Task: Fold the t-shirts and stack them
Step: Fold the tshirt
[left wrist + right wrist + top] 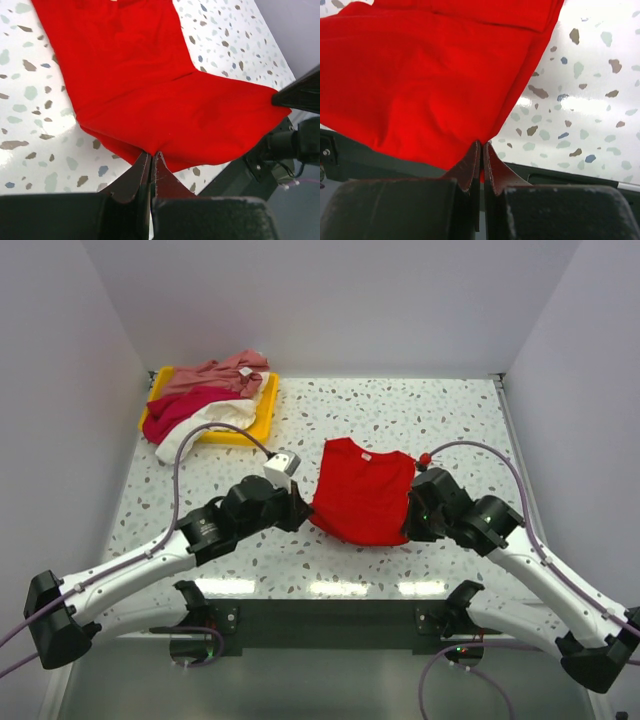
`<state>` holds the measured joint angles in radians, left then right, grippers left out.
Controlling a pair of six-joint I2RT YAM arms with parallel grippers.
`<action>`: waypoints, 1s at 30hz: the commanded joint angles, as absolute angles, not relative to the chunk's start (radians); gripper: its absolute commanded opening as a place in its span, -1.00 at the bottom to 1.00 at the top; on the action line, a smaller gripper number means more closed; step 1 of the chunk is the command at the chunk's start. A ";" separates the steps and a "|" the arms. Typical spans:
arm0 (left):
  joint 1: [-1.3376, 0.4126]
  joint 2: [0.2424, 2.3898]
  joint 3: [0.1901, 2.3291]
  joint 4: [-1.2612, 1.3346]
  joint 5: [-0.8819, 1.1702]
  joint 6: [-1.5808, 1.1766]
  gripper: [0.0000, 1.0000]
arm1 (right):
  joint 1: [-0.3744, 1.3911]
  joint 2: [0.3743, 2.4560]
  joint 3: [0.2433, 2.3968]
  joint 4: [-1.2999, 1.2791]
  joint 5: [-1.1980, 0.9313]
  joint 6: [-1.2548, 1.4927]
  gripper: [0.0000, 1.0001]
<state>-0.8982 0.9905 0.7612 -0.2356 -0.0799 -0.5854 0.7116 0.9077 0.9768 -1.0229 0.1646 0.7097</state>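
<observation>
From the top camera I see the bright red t-shirt (360, 490) on the speckled table (450, 420), to the right of the yellow tray (262, 425) and nearer the arm bases than the tray is. Its long axis runs near to far, collar at the far end and hem towards the bases. The left gripper (303, 512) sits at the hem corner on the tray's side, the right gripper (410, 523) at the opposite corner. In the tray, spilling over its rim, lie the dusty pink shirt (215, 375), the crimson-magenta one (175, 412) and the cream-white one (205, 425), all crumpled.

On the left wrist camera the left gripper (151, 156) has its jaws closed on the red hem edge; the cloth (150, 90) is matte and smooth (only soft creases), the hem raised off the glossy terrazzo-patterned top.

On the right wrist camera the right gripper (482, 145) likewise pinches a red corner between its brown pads, the fabric (420, 85) sagging in a broad fold.
</observation>
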 commanded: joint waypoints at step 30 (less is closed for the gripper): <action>-0.712 1.477 1.077 -0.121 -0.017 -0.476 -1.00 | 0.459 1.325 1.189 -0.782 0.324 0.486 -1.00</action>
<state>-0.7330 1.4361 1.0248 -0.1795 -0.0612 -0.5190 0.4789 1.2892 1.1416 -0.8448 0.3214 0.5407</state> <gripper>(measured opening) 0.023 0.017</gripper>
